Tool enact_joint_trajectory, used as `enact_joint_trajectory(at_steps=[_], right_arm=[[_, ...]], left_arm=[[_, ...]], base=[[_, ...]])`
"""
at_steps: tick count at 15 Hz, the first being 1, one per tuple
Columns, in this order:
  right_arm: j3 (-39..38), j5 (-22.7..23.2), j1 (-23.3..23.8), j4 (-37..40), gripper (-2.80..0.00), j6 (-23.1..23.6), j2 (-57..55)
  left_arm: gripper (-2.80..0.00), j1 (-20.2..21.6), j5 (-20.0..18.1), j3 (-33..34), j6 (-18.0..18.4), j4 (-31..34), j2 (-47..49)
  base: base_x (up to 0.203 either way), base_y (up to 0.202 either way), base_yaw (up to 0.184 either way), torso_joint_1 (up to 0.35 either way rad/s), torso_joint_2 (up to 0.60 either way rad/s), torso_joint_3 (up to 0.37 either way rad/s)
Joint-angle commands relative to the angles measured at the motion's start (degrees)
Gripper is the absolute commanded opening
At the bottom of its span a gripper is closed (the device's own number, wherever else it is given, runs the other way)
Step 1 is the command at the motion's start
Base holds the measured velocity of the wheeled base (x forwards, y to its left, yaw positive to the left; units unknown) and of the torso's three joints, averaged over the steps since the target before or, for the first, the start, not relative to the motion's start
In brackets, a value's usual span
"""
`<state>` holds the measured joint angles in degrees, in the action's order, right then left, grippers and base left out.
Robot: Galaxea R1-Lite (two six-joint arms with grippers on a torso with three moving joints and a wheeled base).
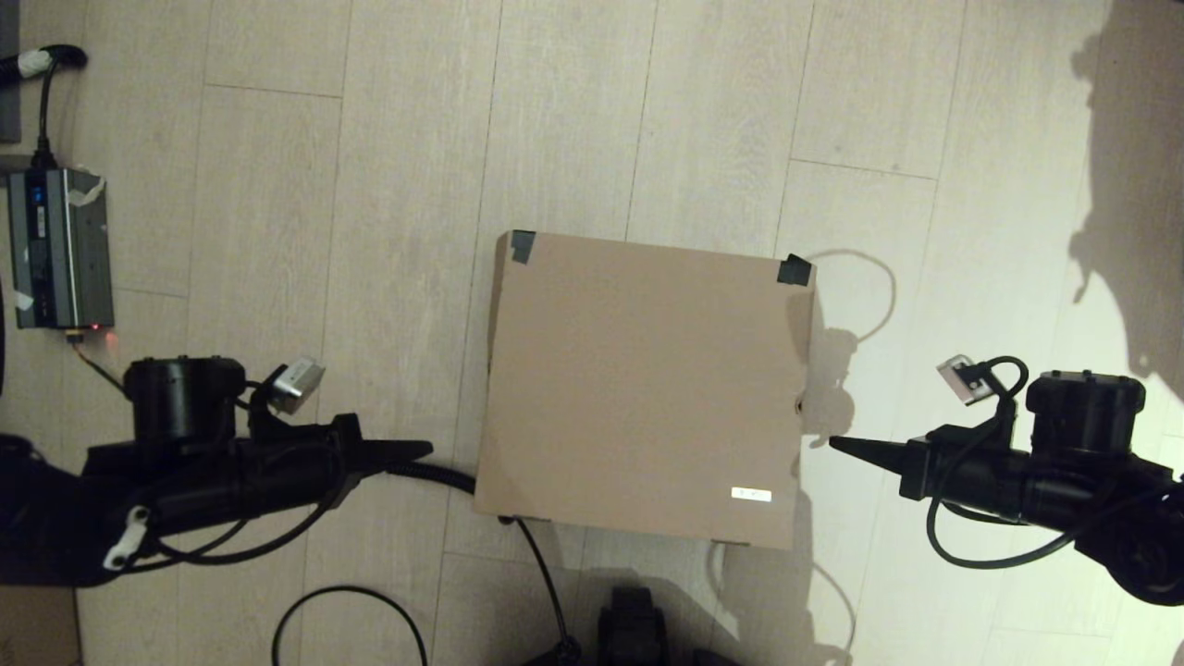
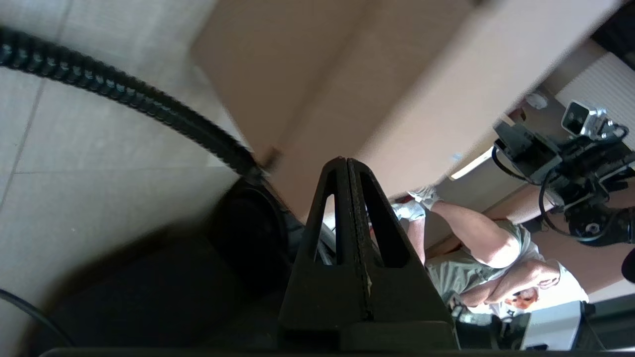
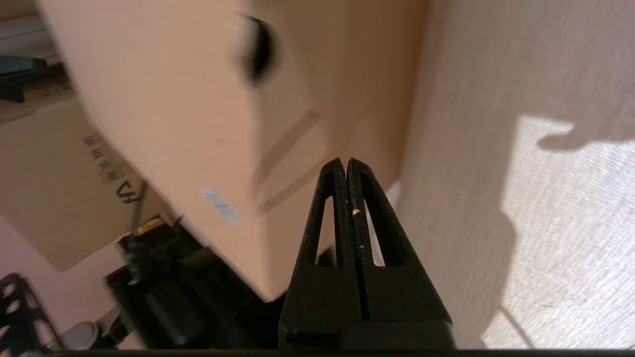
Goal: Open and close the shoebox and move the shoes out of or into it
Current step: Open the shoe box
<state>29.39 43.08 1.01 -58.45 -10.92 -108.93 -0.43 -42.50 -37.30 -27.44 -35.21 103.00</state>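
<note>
The shoebox (image 1: 643, 384) sits closed on the floor in the middle of the head view, plain brown cardboard with black tape on its two far lid corners and a small white label (image 1: 751, 494) near the front right. The shoes are out of view. My left gripper (image 1: 421, 450) hangs shut and empty just left of the box, its tip pointing at the box's side (image 2: 317, 99). My right gripper (image 1: 837, 445) is shut and empty just right of the box, its tip aimed at the side wall (image 3: 198, 124), which has a dark finger hole (image 3: 258, 49).
A grey power unit (image 1: 60, 248) with a cable lies at the far left. A black corrugated hose (image 1: 435, 475) and thin cables (image 1: 541, 573) run along the floor by the box's front left corner. Another carton (image 3: 59, 198) shows in the right wrist view.
</note>
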Motion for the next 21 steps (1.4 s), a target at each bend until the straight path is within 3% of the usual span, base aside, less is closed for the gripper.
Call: enact_joint_trajectory(at_steps=[1,4,8,12,21], right_arm=[[-0.3,0.3,0.1,-1.7,-2.80,-0.2,-4.6],[-0.8,0.5,-0.1,-7.3,-2.80,-0.7,-8.7],[-1.2,-0.8,-3.6,-22.7,-2.80,-4.6,-17.2],[-1.5,-0.9,-5.7,-23.6,-2.80,-5.7,-17.2],[-4.4,0.9,-5.8,-23.6,-2.80,-15.3,-7.9]], left_arm=[[-2.80,-0.5,-0.1,-1.6,-0.2,-0.7,5.1],[-2.80,-1.6,0.2,-1.6,-0.2,-2.2,5.4],[-2.80,-2.1,0.7,-2.5,-0.2,-3.6,8.4],[-2.80,-2.3,2.3,-4.4,-0.2,-4.1,11.7],[-2.80,-3.0,2.4,0.6,-0.2,-7.5,10.3]], base=[[0.000,0.000,0.000,0.000,0.00,0.000],[0.000,0.000,0.000,0.000,0.00,0.000],[0.000,0.000,0.000,0.000,0.00,0.000],[0.000,0.000,0.000,0.000,0.00,0.000],[0.000,0.000,0.000,0.000,0.00,0.000]])
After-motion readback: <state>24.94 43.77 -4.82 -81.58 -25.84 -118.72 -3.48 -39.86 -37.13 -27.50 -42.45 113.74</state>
